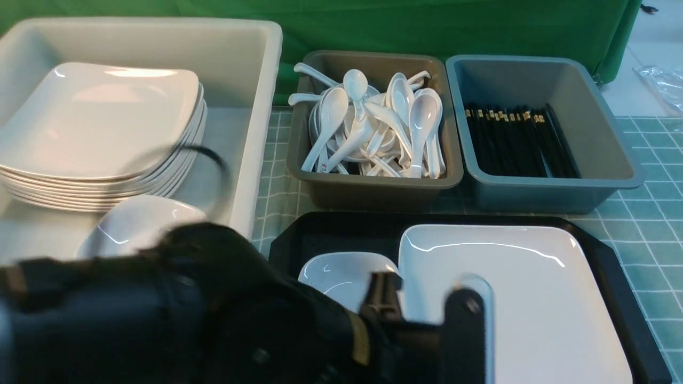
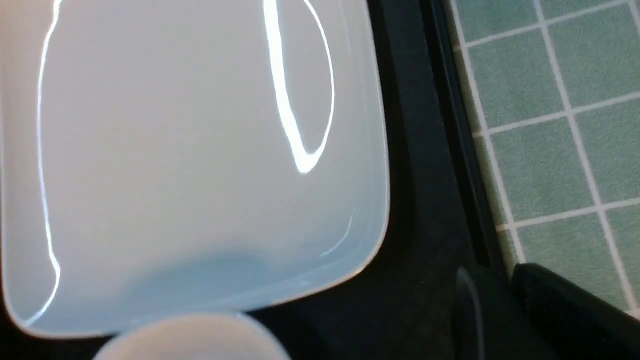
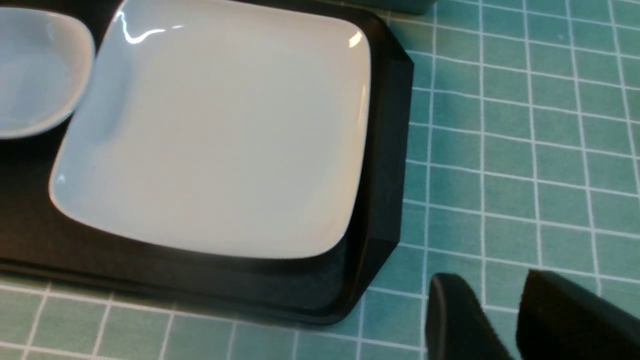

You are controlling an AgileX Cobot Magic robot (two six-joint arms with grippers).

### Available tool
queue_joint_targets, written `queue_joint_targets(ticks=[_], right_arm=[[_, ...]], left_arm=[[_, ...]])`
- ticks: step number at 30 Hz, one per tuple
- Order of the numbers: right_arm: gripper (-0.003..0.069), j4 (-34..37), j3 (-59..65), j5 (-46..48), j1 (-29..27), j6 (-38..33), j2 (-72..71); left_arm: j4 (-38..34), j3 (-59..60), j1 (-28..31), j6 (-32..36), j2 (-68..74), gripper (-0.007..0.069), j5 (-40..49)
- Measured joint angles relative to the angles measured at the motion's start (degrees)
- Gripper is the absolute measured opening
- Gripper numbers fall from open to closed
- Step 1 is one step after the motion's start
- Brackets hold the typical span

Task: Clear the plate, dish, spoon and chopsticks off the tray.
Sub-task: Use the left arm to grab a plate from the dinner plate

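Front view: the large black rectangular plastic tray (image 1: 341, 226) lies on the counter, over a green checked cloth (image 1: 645, 224). It carries the large shallow white rounded-square plate (image 1: 523, 298) and, just beside it on the robot's left, the small deep white dish (image 1: 341, 272). Behind the tray stand a big white plastic tub (image 1: 256, 106) with stacked plates (image 1: 101, 122), a brown bin (image 1: 373, 184) full of white spoons (image 1: 368, 122) and a grey-blue bin (image 1: 539, 194) with black chopsticks (image 1: 517, 141). I think these are sorting places, one for each kind. No spoon or chopsticks show on the tray, though the blurred left gripper (image 1: 424, 304) hides its near part. This gripper hangs over the border between dish and plate, probably to take one of them.

Left wrist view: the plate (image 2: 190, 150) fills most of the picture, with the tray (image 2: 425, 200) under it. A white rounded edge below the plate is likely the dish. The fingers (image 2: 560, 310) are dark shapes above the tray rim. If they are apart or together I cannot tell, and nothing shows between them.

Right wrist view: the right gripper (image 3: 492, 280) hangs over the cloth (image 3: 525, 150), outside the tray's corner (image 3: 385, 235) and apart from the plate (image 3: 215, 135). Its fingers (image 3: 565, 315) stand a little apart and hold nothing. I judge it is placed aside to leave room for the left arm.
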Motion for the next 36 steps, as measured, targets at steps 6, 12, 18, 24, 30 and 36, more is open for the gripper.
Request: queue_joint_targets(ticks=[6,12,18,24,30,36], right_arm=[[0.0235,0.21,0.00,2.95,0.00,-1.02,0.00],[0.0236,0.22,0.00,3.63,0.00,-2.12,0.00],[0.0238,0.22,0.00,3.63,0.00,-2.55,0.00],[0.0238,0.22,0.00,3.63,0.00,-3.33,0.00],[0.0238,0.22,0.00,3.63,0.00,-3.64,0.00],[0.0238,0.28,0.00,3.63,0.00,-3.69,0.00]], left_arm=[[9.98,-1.60,-0.42,2.04,8.68,0.0277,-3.01],[20.13,-1.78,-0.42,2.14,13.66,0.0454,-7.75],[22.17,-1.93,-0.37,2.26,17.82,0.0456,-15.40],[23.47,-2.45,0.69,1.62,20.21,0.0373,-20.77],[23.63,-2.49,1.20,-1.52,20.50,0.0285,-20.48],[24.77,-2.74,0.92,-2.87,20.47,0.0132,-19.44]])
